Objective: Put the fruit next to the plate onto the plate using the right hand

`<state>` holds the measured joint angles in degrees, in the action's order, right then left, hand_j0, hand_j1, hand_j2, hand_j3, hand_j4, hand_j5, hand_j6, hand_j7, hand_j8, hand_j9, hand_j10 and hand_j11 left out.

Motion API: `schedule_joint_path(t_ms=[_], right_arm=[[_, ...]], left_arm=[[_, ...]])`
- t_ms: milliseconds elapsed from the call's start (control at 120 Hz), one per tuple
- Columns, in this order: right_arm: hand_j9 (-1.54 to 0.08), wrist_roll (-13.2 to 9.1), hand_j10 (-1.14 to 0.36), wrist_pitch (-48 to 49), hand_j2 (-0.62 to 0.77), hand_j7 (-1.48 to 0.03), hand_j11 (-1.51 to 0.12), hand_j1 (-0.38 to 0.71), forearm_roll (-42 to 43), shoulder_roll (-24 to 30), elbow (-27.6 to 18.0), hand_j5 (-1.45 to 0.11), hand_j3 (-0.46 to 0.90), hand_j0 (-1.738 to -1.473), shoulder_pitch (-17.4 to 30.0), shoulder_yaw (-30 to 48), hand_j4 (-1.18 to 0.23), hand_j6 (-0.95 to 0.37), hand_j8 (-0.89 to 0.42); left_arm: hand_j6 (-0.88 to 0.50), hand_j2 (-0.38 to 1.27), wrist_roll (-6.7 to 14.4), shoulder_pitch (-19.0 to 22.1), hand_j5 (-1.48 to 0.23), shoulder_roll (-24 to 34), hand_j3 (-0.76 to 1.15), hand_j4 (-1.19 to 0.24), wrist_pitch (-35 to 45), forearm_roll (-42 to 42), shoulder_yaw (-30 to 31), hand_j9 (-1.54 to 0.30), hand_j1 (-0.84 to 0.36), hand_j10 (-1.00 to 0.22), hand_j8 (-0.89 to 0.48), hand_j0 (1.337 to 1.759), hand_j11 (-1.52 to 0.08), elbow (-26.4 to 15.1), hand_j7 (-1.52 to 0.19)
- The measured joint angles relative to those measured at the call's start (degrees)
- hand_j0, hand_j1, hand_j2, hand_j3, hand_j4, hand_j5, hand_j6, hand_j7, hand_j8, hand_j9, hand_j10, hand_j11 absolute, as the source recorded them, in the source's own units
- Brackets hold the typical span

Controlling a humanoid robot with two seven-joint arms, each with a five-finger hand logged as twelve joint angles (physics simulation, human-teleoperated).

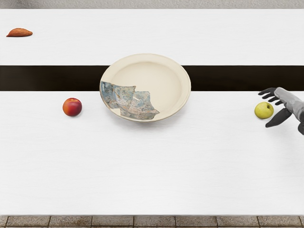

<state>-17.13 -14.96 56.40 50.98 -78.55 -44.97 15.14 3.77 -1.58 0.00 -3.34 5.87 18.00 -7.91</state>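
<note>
- Only the right hand [281, 105] shows, just right of the yellow-green apple [263, 110].
- The fingers [267, 91], on the side nearest the apple, are slim, matte black and built of short jointed segments.
- The thumb [278, 118], lower right of the apple, is black too, tapering to a blunt tip.
- Farther from the apple, the back of the hand and the wrist [295, 103] wear a smooth pale-grey shell.

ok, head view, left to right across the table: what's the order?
orange-brown item at the far edge → red fruit → plate → yellow-green fruit → right hand, fingers spread, holding nothing.
</note>
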Motion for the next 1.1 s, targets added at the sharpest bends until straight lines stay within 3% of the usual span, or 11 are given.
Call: schedule_joint_path(t_ms=[500, 625, 750, 867, 1100], right_arm=[[-0.60, 0.09, -0.47, -1.06, -0.06, -0.60, -0.60, 0.20, 0.11, -1.43, 1.62, -0.60, 0.00, -1.657, 0.05, -0.12, -0.47, -0.46, -0.47], [-0.66, 0.33, -0.50, -1.72, -0.04, -0.65, -0.66, 0.25, 0.11, -1.79, 1.88, -0.65, 0.00, -1.656, 0.11, -0.49, -0.51, -0.44, -0.44], [-0.70, 0.52, -0.53, -2.33, 0.16, -0.69, -0.70, 0.32, 0.42, -2.20, 2.31, -0.68, 0.00, -1.653, 0.12, -1.04, -0.54, -0.42, -0.42], [-0.72, 0.55, -0.56, -2.58, 0.19, -0.72, -0.72, 0.31, 0.59, -2.33, 2.48, -0.69, 0.00, -1.651, 0.20, -1.21, -0.58, -0.41, -0.43], [-0.70, 0.52, -0.62, -2.79, -0.04, -0.74, -0.69, 0.23, 0.99, -4.32, 4.53, -0.64, -0.01, -1.640, 0.27, -1.55, -0.65, -0.44, -0.45]], left_arm=[[-0.25, 0.05, 0.00, 0.00, -0.32, 0.00, 0.00, -0.25, 0.00, 0.00, 0.00, -0.32, 0.06, -0.24, -0.25, 1.658, -0.32, 0.00, -0.32], [-0.25, 0.05, 0.00, 0.00, -0.32, 0.00, 0.00, -0.25, 0.00, 0.02, -0.01, -0.32, 0.06, -0.24, -0.25, 1.658, -0.32, 0.00, -0.32], [-0.25, 0.05, -0.01, 0.00, -0.32, 0.00, 0.00, -0.25, -0.01, 0.02, -0.03, -0.32, 0.06, -0.24, -0.25, 1.658, -0.32, 0.00, -0.32], [-0.25, 0.05, -0.01, 0.00, -0.32, 0.00, 0.00, -0.25, -0.01, 0.01, -0.02, -0.32, 0.06, -0.24, -0.25, 1.658, -0.32, 0.00, -0.32], [-0.25, 0.05, -0.01, 0.00, -0.32, 0.00, 0.00, -0.25, -0.01, 0.02, -0.03, -0.32, 0.06, -0.24, -0.25, 1.658, -0.32, 0.00, -0.32]])
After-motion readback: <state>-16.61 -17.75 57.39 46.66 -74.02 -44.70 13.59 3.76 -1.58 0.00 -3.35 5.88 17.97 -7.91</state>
